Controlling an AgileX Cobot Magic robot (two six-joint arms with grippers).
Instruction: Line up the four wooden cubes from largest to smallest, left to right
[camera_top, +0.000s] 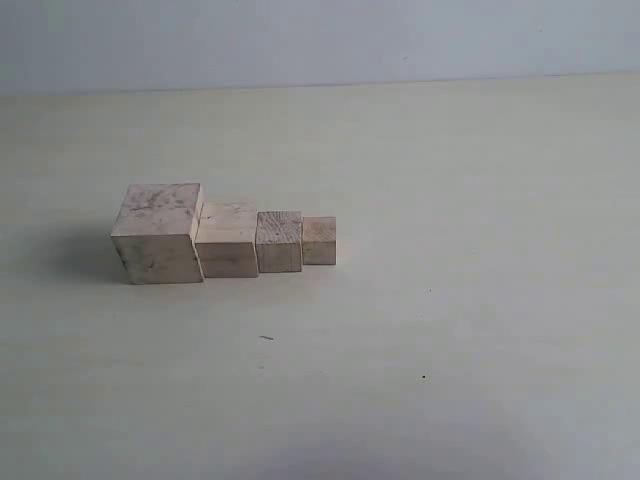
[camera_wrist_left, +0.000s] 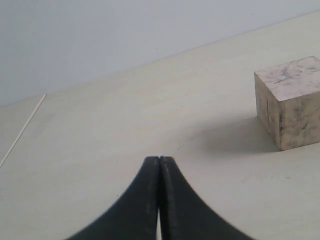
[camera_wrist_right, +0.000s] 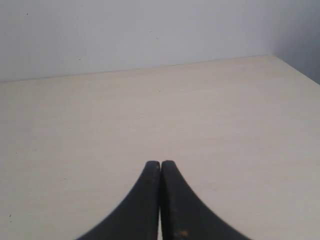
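Four wooden cubes stand in one row on the pale desk, left of the middle in the exterior view. The largest cube, with darker mottled faces, is at the left end, followed by the second cube, the third cube and the smallest cube at the right end. Each touches or very nearly touches its neighbour. By size the order already looks right, so the task seems finished or nearly so. The left fingers are pressed together with nothing between them, well above the desk and apart from the largest cube, which shows at the edge of the left wrist view. The right fingers are likewise closed and empty, facing only desk and wall. The blocks are probably solid, stiff and light, with flat dry faces that should grip well. Any cube needing a nudge would best be taken from above across its front and back faces, since neighbours crowd the other pair. The smallest would likely skid most easily.
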